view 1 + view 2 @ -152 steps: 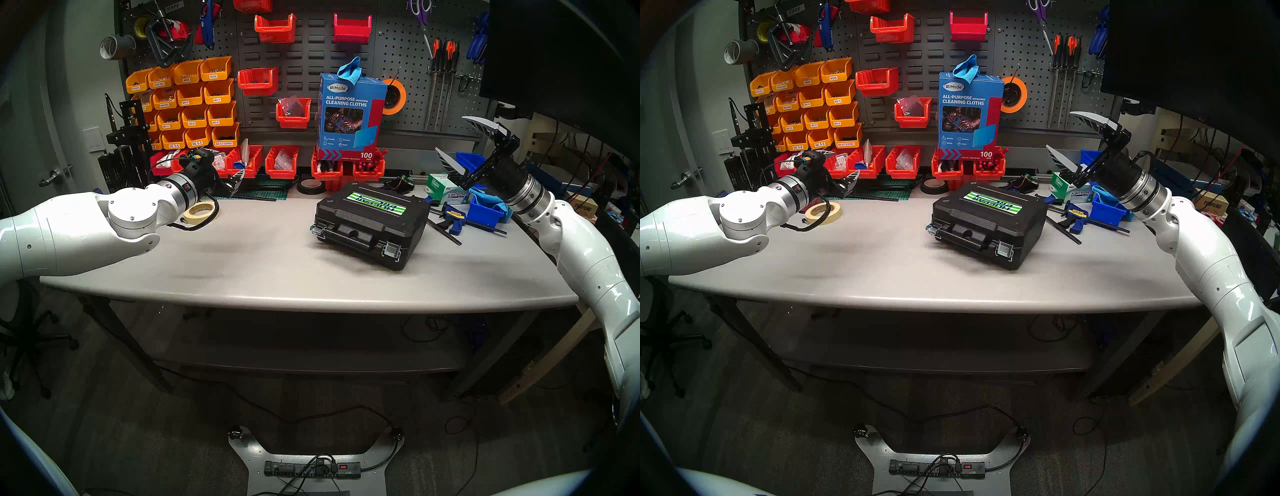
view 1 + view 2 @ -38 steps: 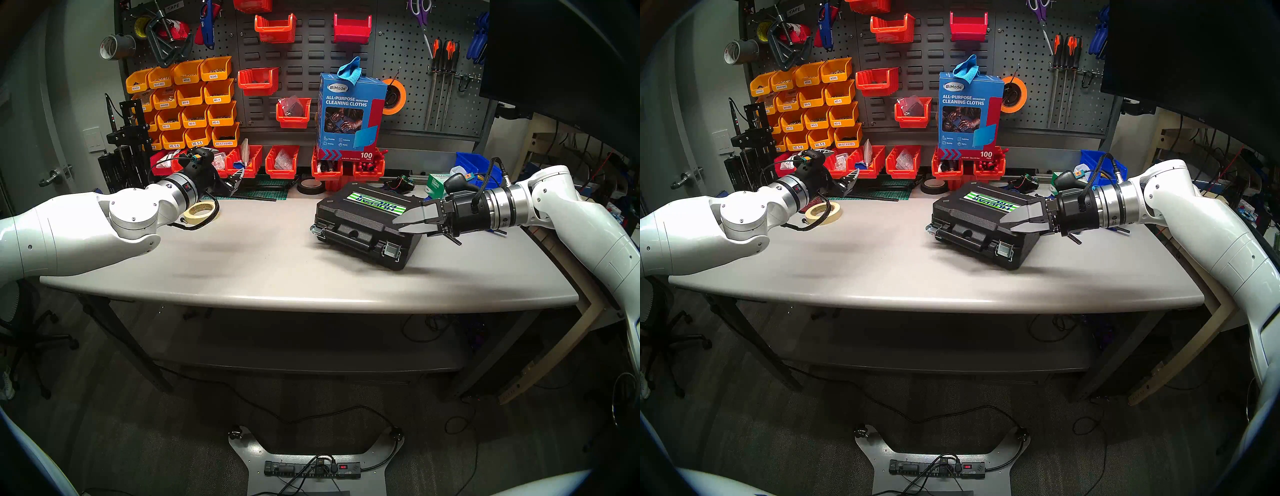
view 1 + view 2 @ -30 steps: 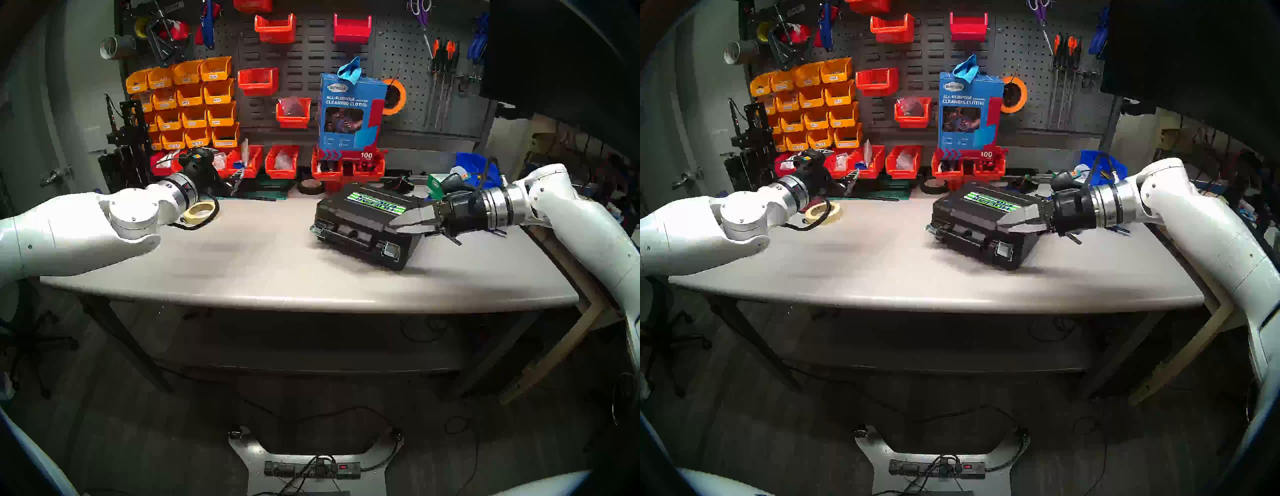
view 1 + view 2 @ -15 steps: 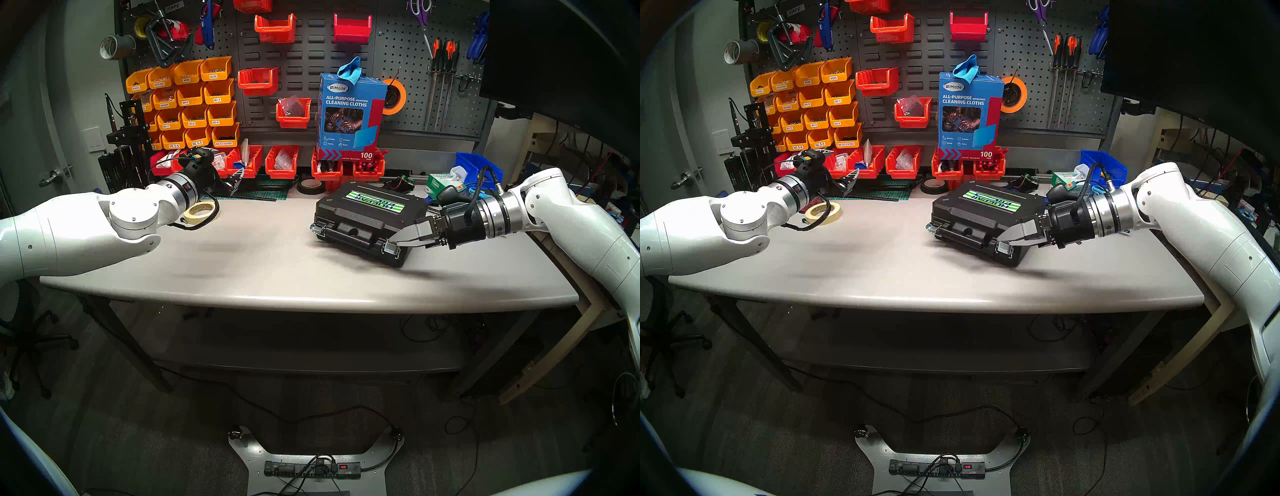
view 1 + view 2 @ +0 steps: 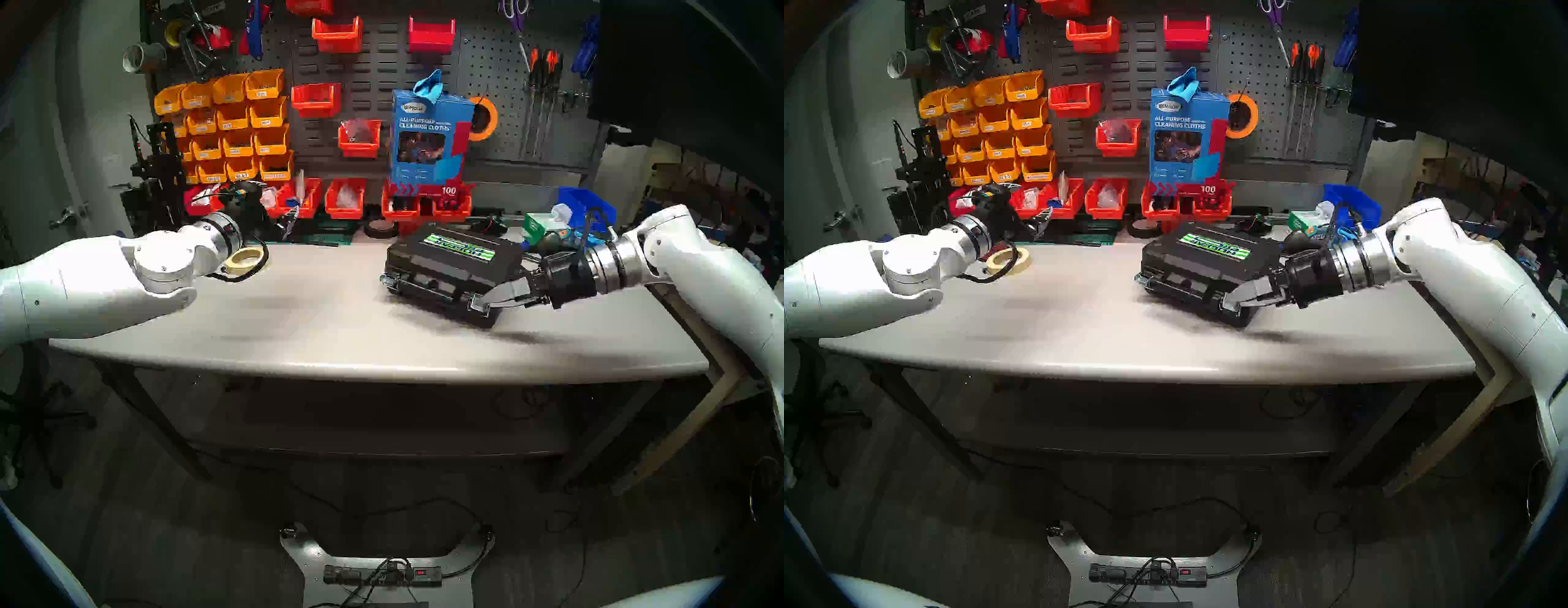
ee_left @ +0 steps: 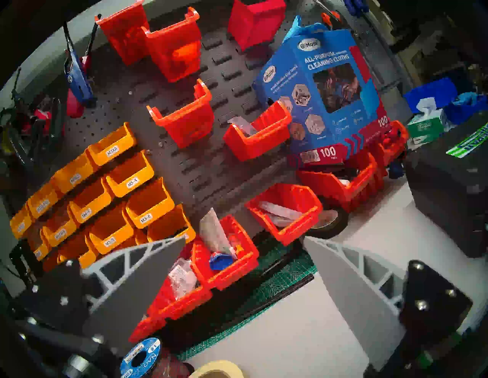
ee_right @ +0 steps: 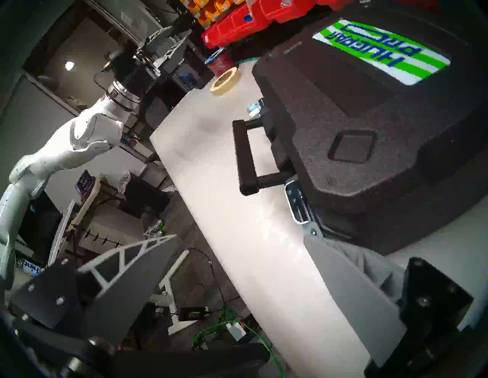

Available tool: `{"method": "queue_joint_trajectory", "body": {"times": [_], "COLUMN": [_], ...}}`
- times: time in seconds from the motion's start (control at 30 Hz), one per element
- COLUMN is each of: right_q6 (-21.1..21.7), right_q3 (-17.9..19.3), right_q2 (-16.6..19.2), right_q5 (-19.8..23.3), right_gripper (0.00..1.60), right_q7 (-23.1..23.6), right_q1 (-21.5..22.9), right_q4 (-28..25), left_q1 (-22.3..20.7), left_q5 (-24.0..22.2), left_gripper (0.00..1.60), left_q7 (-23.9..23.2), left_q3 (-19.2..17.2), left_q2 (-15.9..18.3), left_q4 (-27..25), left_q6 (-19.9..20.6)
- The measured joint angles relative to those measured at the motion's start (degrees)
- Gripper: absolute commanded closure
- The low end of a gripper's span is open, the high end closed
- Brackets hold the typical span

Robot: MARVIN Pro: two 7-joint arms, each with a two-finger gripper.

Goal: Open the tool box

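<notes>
Tool box (image 5: 452,271) lies flat on bench (image 5: 322,331), right of centre, lid down w/ green-white sticker (image 5: 460,247) up, handle (image 7: 247,155) + two silver latches on its near side. Right gripper (image 5: 488,298) angled down at the right latch (image 5: 479,304); one fingertip (image 7: 314,241) touching or just beside the latch's lower end, other finger out over bench edge, jaws spread, nothing grasped. Left latch (image 5: 389,281) untouched. Left gripper (image 6: 243,240) well apart at far left, jaws released & empty, facing red bins (image 6: 224,261); masking tape roll (image 5: 246,259) near its wrist.
</notes>
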Motion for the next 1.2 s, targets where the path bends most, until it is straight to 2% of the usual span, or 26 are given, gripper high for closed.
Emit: {"method": "queue_joint_trajectory", "body": {"times": [0.87, 1.2], "right_q6": [0.02, 0.02], "right_q3": [1.03, 0.44], "right_q2": [-2.75, -4.28], "right_q5": [1.01, 3.68], "right_gripper": [0.0, 0.0], "right_q7": [-0.01, -0.01], "right_q1": [7.33, 8.69], "right_q4": [5.61, 9.06], "left_q1": [0.06, 0.08], "left_q5": [0.05, 0.08], "left_gripper": [0.0, 0.0], "left_q7": [0.19, 0.27], "left_q3": [0.02, 0.03], "left_q2": [-0.03, -0.04], "left_q4": [0.0, 0.0], "left_q6": [0.0, 0.0]}}
